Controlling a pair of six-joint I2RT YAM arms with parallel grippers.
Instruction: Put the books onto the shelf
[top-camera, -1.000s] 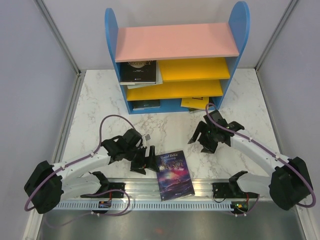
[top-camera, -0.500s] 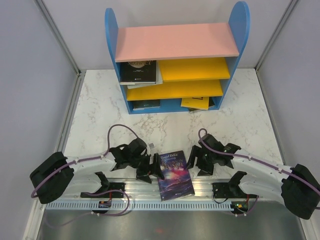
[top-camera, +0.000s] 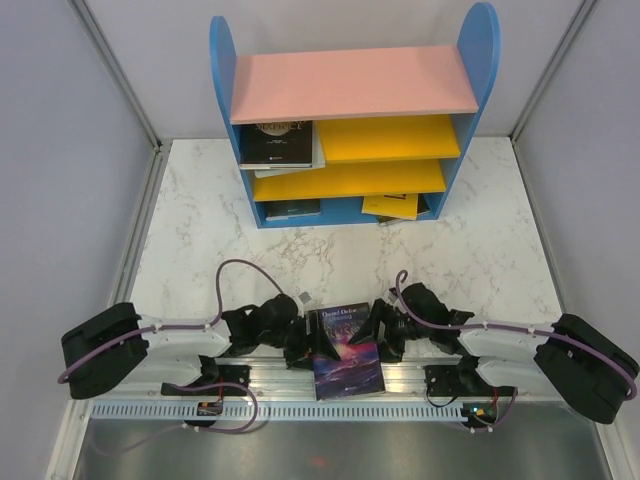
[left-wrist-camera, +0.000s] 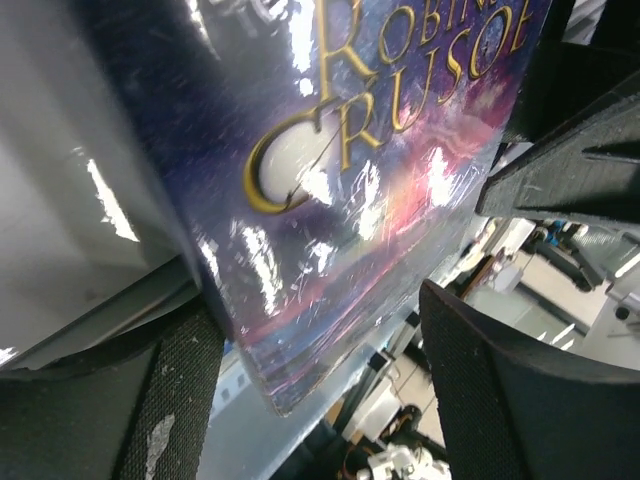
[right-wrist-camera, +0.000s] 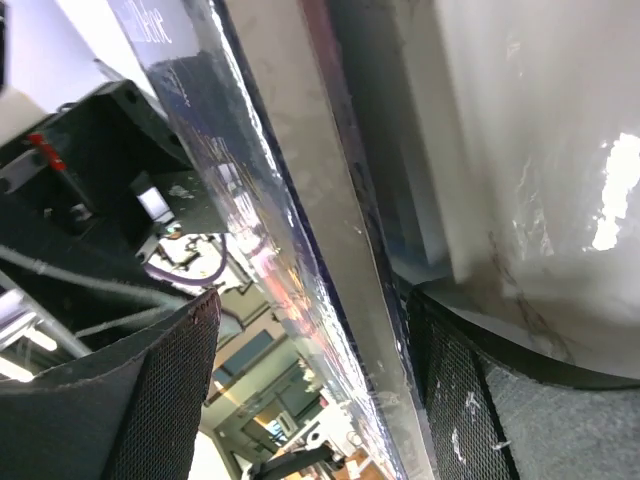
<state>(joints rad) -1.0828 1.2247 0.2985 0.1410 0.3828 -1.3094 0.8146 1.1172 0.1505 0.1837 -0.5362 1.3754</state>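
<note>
My two hands flank the galaxy book (top-camera: 346, 350), the left hand (top-camera: 303, 345) at its left long edge and the right hand (top-camera: 386, 336) at its right one. I judge this is so that a thick book lying flat can be caught by its edges. Both hands are spread. In each wrist view the book's edge sits between the fingers (left-wrist-camera: 160, 400) with room to spare, so nothing is pinched. The book lies cover up at the near edge of the table (top-camera: 200, 230), with its near end over the metal rail (top-camera: 265, 372). Its long axis runs near to far, and the title end points toward the shelf (top-camera: 350, 85), well apart.
</note>
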